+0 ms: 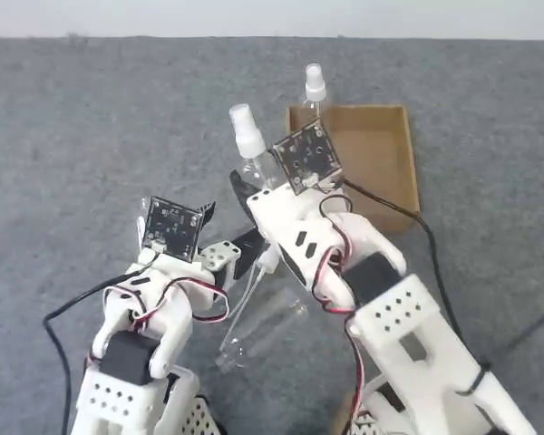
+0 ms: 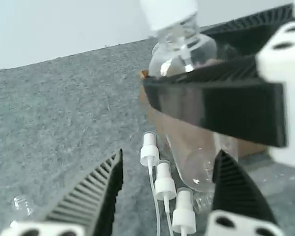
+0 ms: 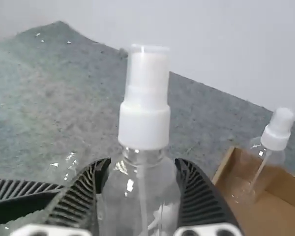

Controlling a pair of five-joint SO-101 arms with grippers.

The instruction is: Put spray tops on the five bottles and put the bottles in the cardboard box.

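The right arm [image 1: 390, 308] stretches forward and inward from the near edge, its white links drawn out in a long line, with red and black wires looping along its side. The right gripper [image 3: 142, 182] is closed around the body of a clear spray-topped bottle [image 3: 143, 113], one black ribbed finger on either side, and holds it upright. The left arm [image 1: 150, 335] sits lower and more folded, its wrist turned toward the right arm. The left gripper [image 2: 169, 164] has its jaws spread wide apart, its tips just beside and below the right gripper's black finger.
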